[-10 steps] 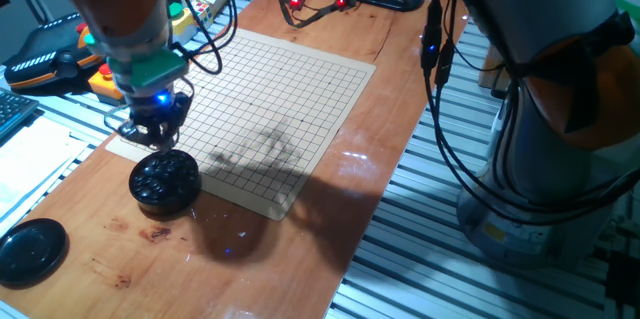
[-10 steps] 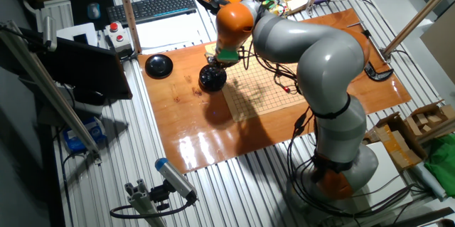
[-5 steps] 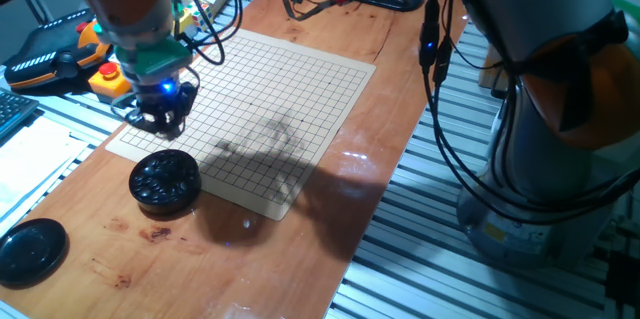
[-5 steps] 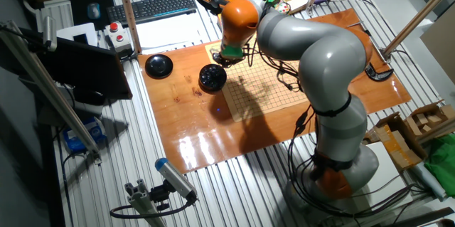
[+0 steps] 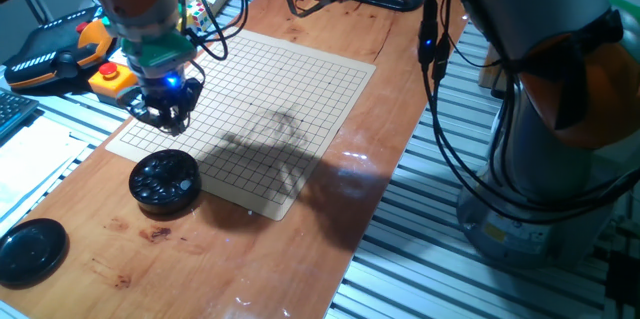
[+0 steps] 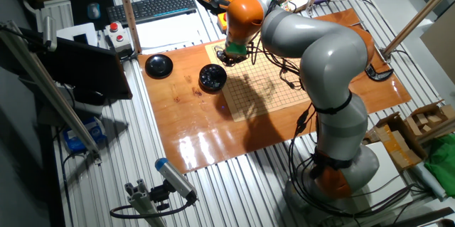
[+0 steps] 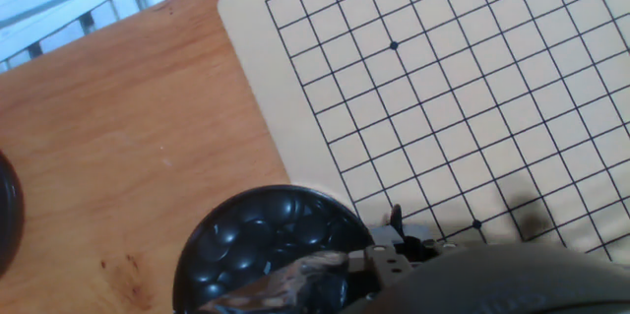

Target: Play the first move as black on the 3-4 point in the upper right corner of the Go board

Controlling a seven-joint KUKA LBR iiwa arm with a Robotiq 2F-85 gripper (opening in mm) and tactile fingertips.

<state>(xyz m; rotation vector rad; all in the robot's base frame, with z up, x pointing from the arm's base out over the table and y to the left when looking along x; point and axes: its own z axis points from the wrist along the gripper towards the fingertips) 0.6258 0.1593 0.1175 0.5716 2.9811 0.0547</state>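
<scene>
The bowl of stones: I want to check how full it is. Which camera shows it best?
The hand view: the bowl is close, and the glossy stones piled inside show, though the gripper's body hides its lower edge. One fixed view shows the whole bowl beside the board, smaller. The other fixed view shows it tiny, without detail.

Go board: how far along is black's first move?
Done: the lid is off the bowl of black stones. Now: the gripper hovers over a corner of the Go board; a held stone cannot be seen. Left: no stone lies on the grid.
</scene>
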